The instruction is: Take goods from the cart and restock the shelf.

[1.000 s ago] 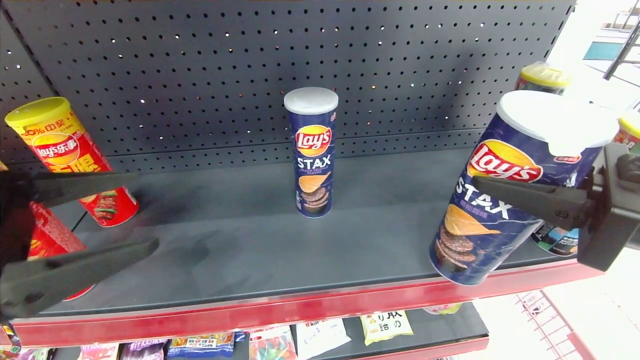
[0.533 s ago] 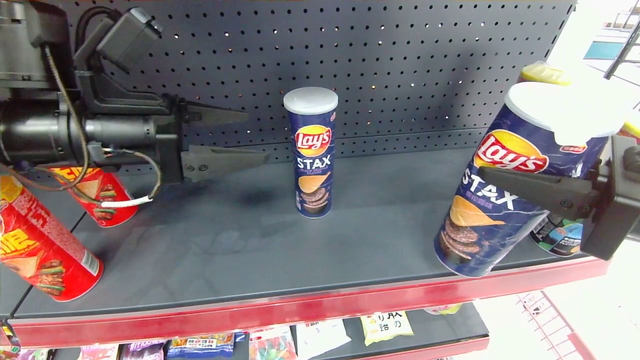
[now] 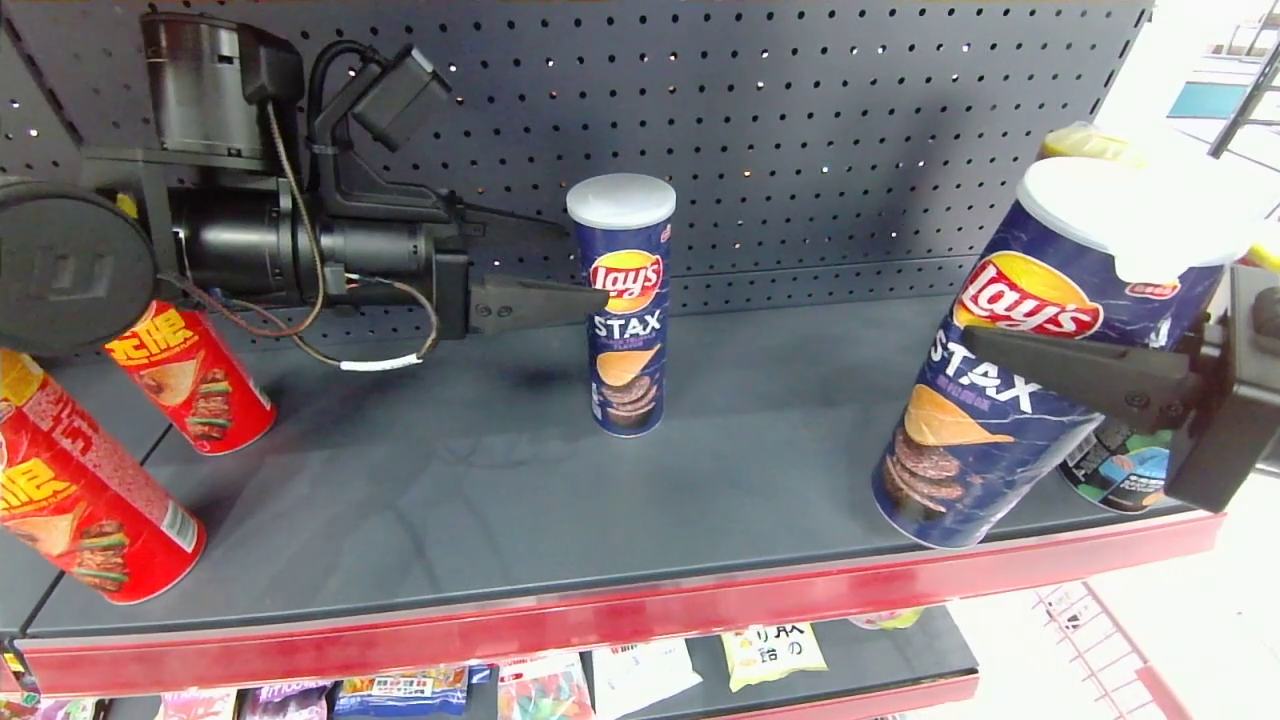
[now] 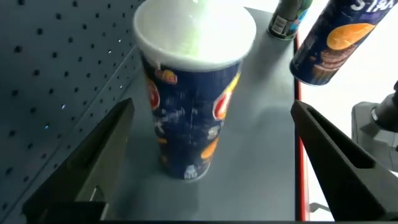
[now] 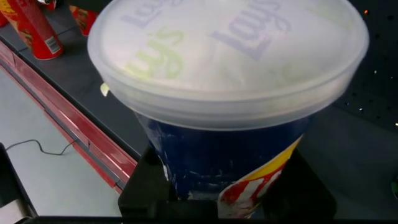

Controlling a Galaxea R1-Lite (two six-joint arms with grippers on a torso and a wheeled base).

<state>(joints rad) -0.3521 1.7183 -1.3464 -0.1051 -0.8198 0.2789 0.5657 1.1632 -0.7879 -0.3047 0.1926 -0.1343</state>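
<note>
The right gripper [image 3: 1070,370] pinches a dark-blue can [image 3: 1010,400] with a white lid, a red-and-yellow logo and pictured crisps. It is tilted over the red front edge of the shelf [image 3: 450,500], at the right end. A matching can [image 3: 622,310] stands upright mid-shelf, with the left gripper [image 4: 211,107] spread wide at the can's left edge. Two red cans [image 3: 190,375] stand at the left.
</note>
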